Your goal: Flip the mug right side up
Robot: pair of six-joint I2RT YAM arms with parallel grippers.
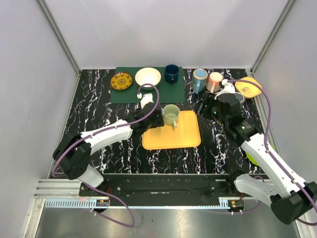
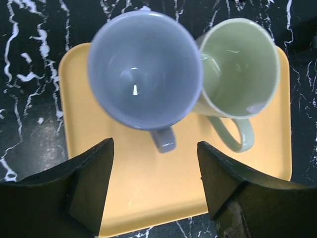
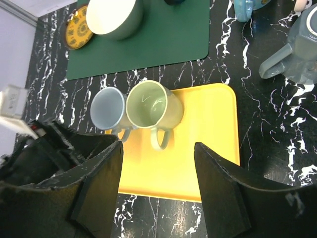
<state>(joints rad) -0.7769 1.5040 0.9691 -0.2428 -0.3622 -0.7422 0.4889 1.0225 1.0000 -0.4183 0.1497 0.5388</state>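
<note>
Yellow rectangular tray (image 2: 163,198) carries upright pale blue ceramic mug (image 2: 143,69) touching upright light green ceramic mug (image 2: 237,64); left end effector (image 2: 154,148) spread, empty; right end effector (image 3: 157,148) spread, empty.

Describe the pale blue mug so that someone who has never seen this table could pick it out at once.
Find the yellow tray in the middle of the black marble table. Two upright mugs stand side by side at its far left corner. The pale blue mug is the left one, beside the green mug.
</note>
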